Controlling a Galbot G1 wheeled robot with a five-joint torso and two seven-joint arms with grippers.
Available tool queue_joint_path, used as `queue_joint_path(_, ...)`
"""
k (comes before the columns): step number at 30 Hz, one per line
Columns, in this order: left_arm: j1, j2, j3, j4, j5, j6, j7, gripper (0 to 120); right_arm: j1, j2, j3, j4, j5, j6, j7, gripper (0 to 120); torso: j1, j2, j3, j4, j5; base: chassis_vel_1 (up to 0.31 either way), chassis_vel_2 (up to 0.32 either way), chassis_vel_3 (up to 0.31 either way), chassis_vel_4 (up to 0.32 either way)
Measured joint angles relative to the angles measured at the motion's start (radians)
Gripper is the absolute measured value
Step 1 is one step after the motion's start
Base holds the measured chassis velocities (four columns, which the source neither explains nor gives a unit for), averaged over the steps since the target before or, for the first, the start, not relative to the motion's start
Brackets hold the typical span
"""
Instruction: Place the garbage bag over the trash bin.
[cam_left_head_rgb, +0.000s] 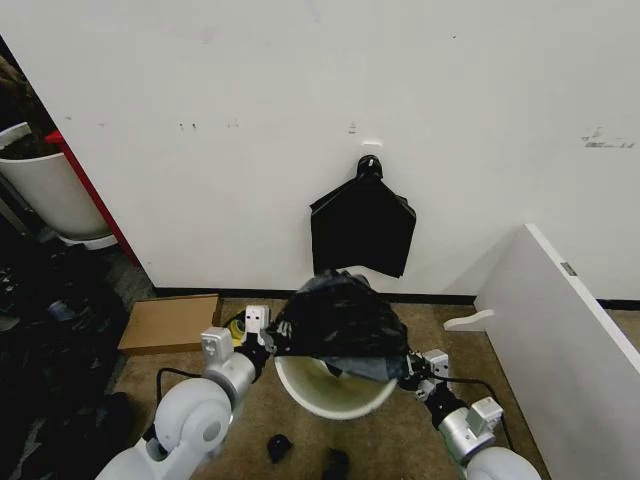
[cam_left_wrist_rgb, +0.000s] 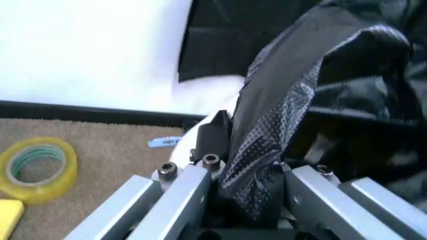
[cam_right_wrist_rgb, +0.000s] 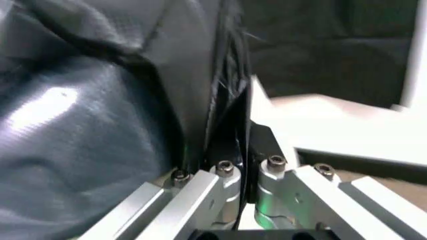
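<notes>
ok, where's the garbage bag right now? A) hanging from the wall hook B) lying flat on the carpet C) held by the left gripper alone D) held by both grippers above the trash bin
D: the garbage bag is bunched over the far rim of the trash bin, with the left gripper and the right gripper each shut on an edge of it.

No readable text, brand, number or sign in any view. Small blue label (cam_left_wrist_rgb: 164, 142) on floor near wall, left wrist view: print illegible. Small grey tag (cam_left_head_rgb: 568, 268) on white panel edge, right of frame: unreadable.
</notes>
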Motion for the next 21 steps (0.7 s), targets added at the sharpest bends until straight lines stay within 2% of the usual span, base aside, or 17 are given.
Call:
queue_joint_path(1, 0.0, 0.0, 0.0, 0.0, 0.0, 0.0, 0.0, 0, 0.0, 0.0, 0.0, 0.0, 0.0, 0.0, 0.0, 0, 0.0, 0.0, 0.0, 0.0, 0.0, 0.0, 0.0, 0.0, 0.0)
queue_joint_path(2, -0.008, -0.014, -0.009, 0.005, -0.022, -0.001, -0.005, 0, 0.0, 0.007, 0.0, -0.03, 0.01, 0.039, -0.104, 0, 0.0, 0.0, 0.0, 0.0, 0.0002, 0.0, 0.0, 0.0, 0.0)
queue_joint_path(6, -0.02, -0.043, -0.038, 0.015, -0.061, -0.001, -0.016, 0, 0.017, 0.029, 0.001, -0.09, 0.03, 0.089, -0.267, 0, 0.0, 0.0, 0.0, 0.0, 0.0001, 0.0, 0.0, 0.0, 0.0)
queue_joint_path(9, -0.021, -0.048, -0.047, 0.019, -0.07, -0.002, -0.016, 0, 0.032, 0.039, 0.004, -0.115, 0.03, 0.102, -0.299, 0, 0.0, 0.0, 0.0, 0.0, 0.0003, 0.0, 0.0, 0.0, 0.0)
queue_joint_path(15, -0.013, -0.039, -0.052, 0.032, -0.073, -0.003, -0.011, 0, 0.068, 0.047, -0.004, -0.135, 0.044, 0.086, -0.199, 0, 0.0, 0.0, 0.0, 0.0001, 0.0001, 0.0, 0.0, 0.0, 0.0)
queue_joint_path(21, -0.02, -0.045, -0.033, 0.051, -0.074, -0.002, -0.006, 0, 0.084, 0.042, -0.009, -0.136, 0.08, 0.059, -0.003, 25, 0.0, 0.0, 0.0, -0.0001, 0.0001, 0.0, 0.0, 0.0, 0.0)
